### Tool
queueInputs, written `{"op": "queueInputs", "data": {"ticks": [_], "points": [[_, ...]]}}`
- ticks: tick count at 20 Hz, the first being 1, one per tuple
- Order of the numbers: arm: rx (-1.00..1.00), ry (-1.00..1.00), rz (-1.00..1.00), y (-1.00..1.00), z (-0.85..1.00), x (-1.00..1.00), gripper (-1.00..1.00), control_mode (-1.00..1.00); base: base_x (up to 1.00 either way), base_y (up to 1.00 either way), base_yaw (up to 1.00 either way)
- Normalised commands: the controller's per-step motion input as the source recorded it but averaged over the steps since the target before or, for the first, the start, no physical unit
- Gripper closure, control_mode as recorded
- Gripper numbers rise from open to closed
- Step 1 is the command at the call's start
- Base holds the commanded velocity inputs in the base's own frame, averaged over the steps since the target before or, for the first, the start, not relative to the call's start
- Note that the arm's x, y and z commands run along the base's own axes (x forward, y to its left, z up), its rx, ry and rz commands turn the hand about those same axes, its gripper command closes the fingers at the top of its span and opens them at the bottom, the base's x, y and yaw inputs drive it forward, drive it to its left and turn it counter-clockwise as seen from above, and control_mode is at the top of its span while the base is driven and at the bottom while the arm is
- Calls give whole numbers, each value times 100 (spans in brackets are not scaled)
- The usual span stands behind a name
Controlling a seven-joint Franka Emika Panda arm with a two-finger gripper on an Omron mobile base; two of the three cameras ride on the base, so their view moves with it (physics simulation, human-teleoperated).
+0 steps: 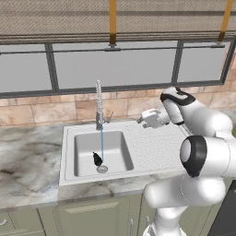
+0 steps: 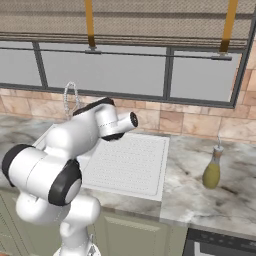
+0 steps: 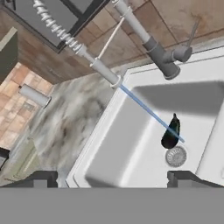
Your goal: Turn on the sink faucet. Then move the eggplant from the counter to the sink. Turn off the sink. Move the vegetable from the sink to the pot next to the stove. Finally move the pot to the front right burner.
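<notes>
- left base view: water runs in a thin blue line from the faucet [image 1: 98, 107] into the sink [image 1: 69, 152], and the eggplant [image 1: 97, 159] lies on the basin floor, just beside the drain [image 1: 102, 169].
- my tool [image 1: 148, 118] hangs above the drainboard near the back wall, pointing toward the faucet, apart from it.
- hand view: the two fingertips [image 3: 40, 179] stand wide apart with nothing between them, so i read the tool as open and empty.
- i judge the eggplant step done and shutting off the water next; the small lever [image 3: 193, 31] sticks out from the faucet base on the side nearer my tool.
- the relation that matters: lever and faucet base lie ahead of the tool and a little lower, at the basin's back rim, so the reach goes toward the faucet rather than down.
- the eggplant's long axis runs roughly from the drain toward the back of the basin, stem end rearward as far as i can tell.
- right base view: the arm hides the basin; an olive-yellow bottle [image 2: 212, 170] stands on the bench [image 2: 200, 200], well apart.
</notes>
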Motion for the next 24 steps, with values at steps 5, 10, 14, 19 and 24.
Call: {"op": "queueInputs", "data": {"ticks": [5,10,14,19,24], "points": [[-7,-38,24,0,-1,22,-100,-100,0,0,0],[-6,-34,24,0,-2,24,-100,-100,0,0,0],[-3,-11,10,0,-8,6,-100,-100,0,0,0],[0,0,-1,23,-13,25,-100,-100,0,0,0],[0,0,-4,33,-19,43,-100,-100,0,0,0]]}}
